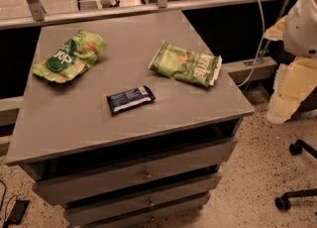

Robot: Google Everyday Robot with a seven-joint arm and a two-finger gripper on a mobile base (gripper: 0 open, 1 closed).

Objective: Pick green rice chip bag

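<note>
In the camera view, the only one I have, the bright green rice chip bag (69,57), a crinkled packet with a dark green oval logo and pale round chips printed on it, lies flat on the far left part of the grey tabletop (74,123). It is close to the left edge and well apart from the other things. Its long axis runs on a diagonal, from its near-left end up to its far-right end. The end effector is at the right edge of this frame, and it is spread open. All I see that I take for the robot is a white rounded arm housing (303,24) and the end effector just below it at the right edge, beyond the tabletop's right side. Judging from that, the bag lies away to the left of the arm, across the full width of the tabletop. My reach would have to pass the paler green rectangular bag with a white edge (185,63) at the right rear. It would also pass the small dark blue bar wrapper (130,98), which lies between the two bags and nearer the front. I would come in from above and close across the bag's short width, square to that diagonal.
</note>
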